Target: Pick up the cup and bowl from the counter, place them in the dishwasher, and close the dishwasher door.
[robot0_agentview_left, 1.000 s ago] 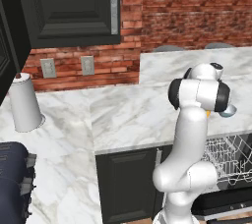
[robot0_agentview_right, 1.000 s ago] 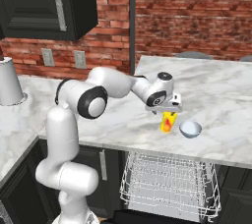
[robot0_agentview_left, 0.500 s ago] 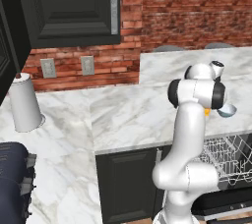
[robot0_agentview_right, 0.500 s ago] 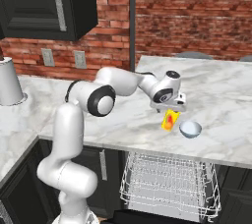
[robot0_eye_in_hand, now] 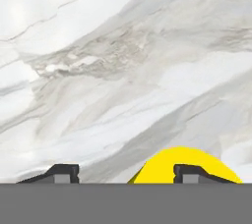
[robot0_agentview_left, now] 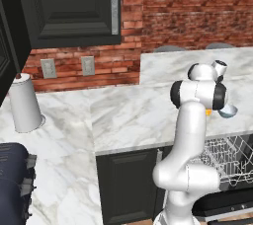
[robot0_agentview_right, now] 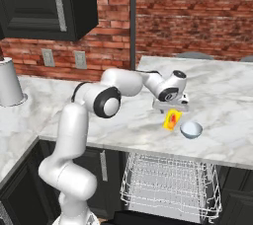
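A yellow cup point(robot0_agentview_right: 171, 119) with a red mark lies tipped on the white marble counter point(robot0_agentview_right: 123, 120), and the pale blue-grey bowl point(robot0_agentview_right: 191, 130) sits just right of it. My gripper point(robot0_agentview_right: 171, 110) hangs right above the cup, open and holding nothing. In the hand view the gripper point(robot0_eye_in_hand: 128, 173) is spread wide, and the cup's yellow rim point(robot0_eye_in_hand: 157, 171) lies low under the right fingertip point(robot0_eye_in_hand: 194, 172). From the left base view, the bowl point(robot0_agentview_left: 228, 111) peeks out behind my arm. Below the counter the dishwasher's white wire rack point(robot0_agentview_right: 170, 187) is pulled out over the lowered dark door point(robot0_agentview_left: 230, 203).
A white paper towel roll point(robot0_agentview_left: 23, 103) stands at the counter's far left. A raised marble ledge point(robot0_agentview_right: 207, 68) and the brick wall run behind the cup. A black upper cabinet point(robot0_agentview_left: 69, 7) hangs at the left. A dark object point(robot0_agentview_left: 12, 184) sits at the near left corner.
The arm has reached further right, and the hand has risen slightly. The cup has tipped, and the bowl has not moved.
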